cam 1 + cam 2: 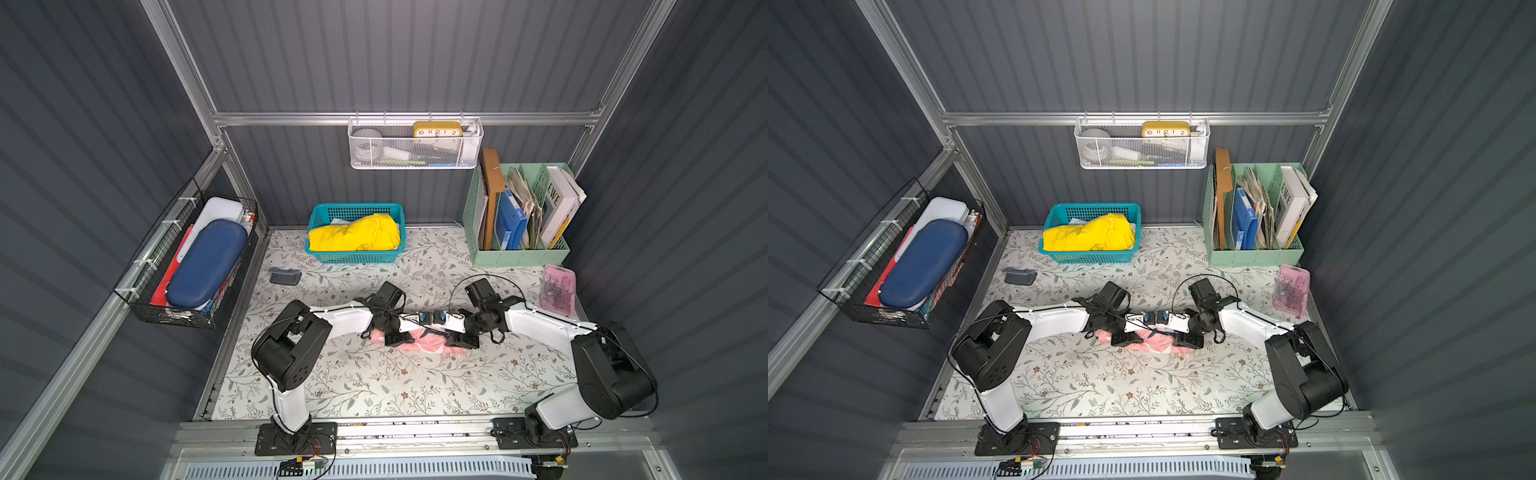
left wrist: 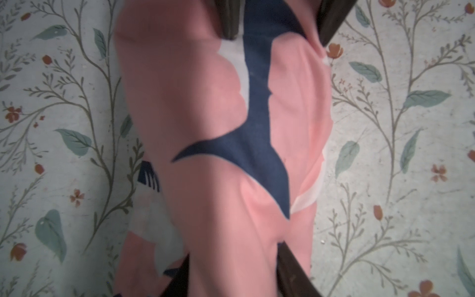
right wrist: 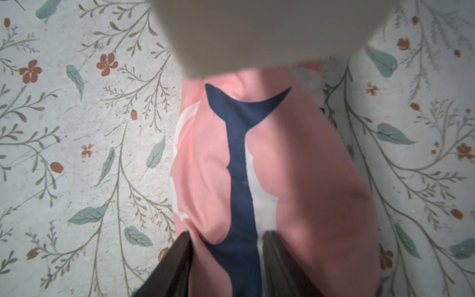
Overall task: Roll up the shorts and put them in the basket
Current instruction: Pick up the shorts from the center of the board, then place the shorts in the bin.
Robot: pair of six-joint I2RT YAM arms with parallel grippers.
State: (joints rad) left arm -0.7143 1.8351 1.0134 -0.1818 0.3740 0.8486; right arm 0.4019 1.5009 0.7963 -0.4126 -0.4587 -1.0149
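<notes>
The shorts (image 1: 428, 344) (image 1: 1158, 340), pink with a navy-and-white shark print, lie bunched into a narrow roll at mid-table in both top views. My left gripper (image 1: 395, 337) (image 1: 1127, 338) comes in from the left end of the roll and my right gripper (image 1: 461, 338) (image 1: 1187, 338) from the right end. In the left wrist view the shorts (image 2: 210, 144) fill the gap of the left gripper (image 2: 234, 272), whose fingers press into the fabric. The right wrist view shows the right gripper (image 3: 227, 262) partly open around a fold of the shorts (image 3: 295, 164). The arms hide much of the roll from above.
A teal basket (image 1: 353, 206) holding a yellow cloth (image 1: 357, 237) stands at the back. A green file organizer (image 1: 519, 253) and a pink box (image 1: 559, 291) sit at the back right. A small grey object (image 1: 284, 275) lies at the left, near a black wire basket (image 1: 187, 257).
</notes>
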